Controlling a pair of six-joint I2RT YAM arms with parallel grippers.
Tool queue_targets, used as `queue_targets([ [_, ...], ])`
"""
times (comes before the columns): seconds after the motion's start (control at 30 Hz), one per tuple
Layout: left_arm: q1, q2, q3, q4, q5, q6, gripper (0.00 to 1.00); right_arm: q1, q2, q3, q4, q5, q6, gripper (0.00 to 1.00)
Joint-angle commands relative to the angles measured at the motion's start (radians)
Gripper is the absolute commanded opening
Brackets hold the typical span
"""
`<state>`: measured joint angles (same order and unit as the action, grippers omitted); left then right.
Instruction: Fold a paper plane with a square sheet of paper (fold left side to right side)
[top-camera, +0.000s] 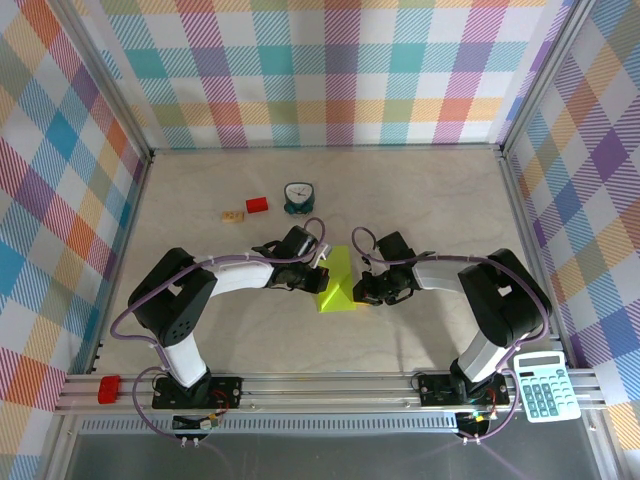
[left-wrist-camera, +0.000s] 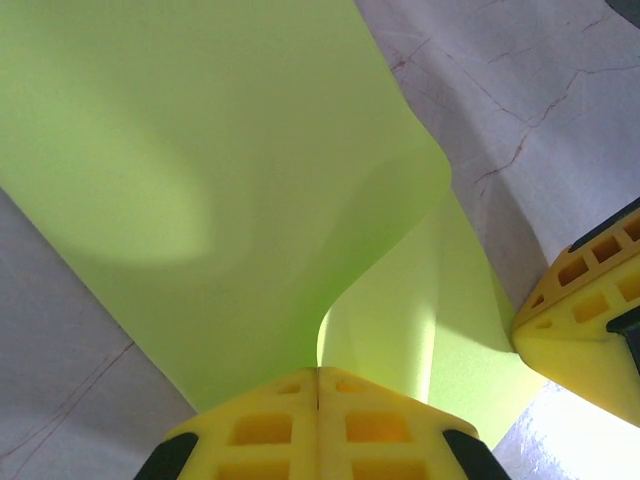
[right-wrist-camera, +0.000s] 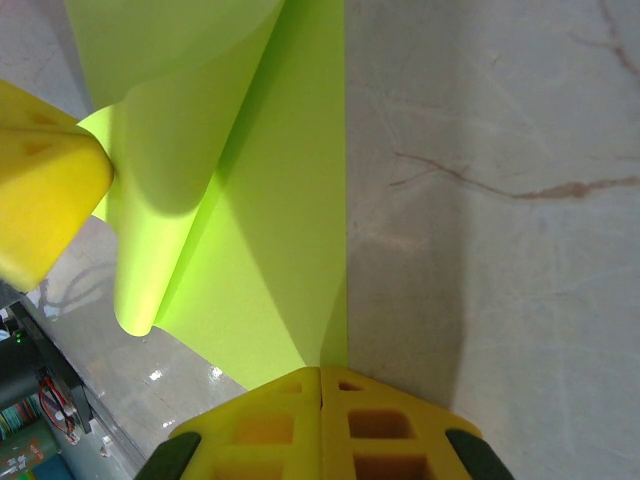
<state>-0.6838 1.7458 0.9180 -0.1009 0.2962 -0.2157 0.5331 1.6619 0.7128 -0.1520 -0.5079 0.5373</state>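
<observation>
The square sheet of paper (left-wrist-camera: 200, 200) is thin, smooth, matt paper; the left claw (left-wrist-camera: 318, 372) looks like matt yellow plastic; the desk (right-wrist-camera: 500, 150) is smooth, faintly glossy, marble-veined

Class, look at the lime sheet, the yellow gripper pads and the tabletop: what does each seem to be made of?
Sheet: thin matte paper; it curls and light glows through. Pads of the left gripper: probably moulded plastic or rubber, matte, with square pockets. Tabletop: marble-look, glossy, veined; possibly laminate.

no legible text, clock (top-camera: 297, 194) and calculator (top-camera: 544, 388) markings unreadable
</observation>
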Motion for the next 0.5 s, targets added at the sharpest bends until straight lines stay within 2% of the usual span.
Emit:
queue_targets([
  [0.0, 0.018, 0.008, 0.018, 0.012, -0.024, 0.006, 0.0, 0.018, 0.056, -0.016, -0.08, 0.082, -0.016, 0.0],
  [0.47, 0.023, 0.008, 0.013, 0.009, -0.051, 0.007, 0.0, 0.018, 0.059, -0.009, -0.087, 0.085, -0.021, 0.0],
])
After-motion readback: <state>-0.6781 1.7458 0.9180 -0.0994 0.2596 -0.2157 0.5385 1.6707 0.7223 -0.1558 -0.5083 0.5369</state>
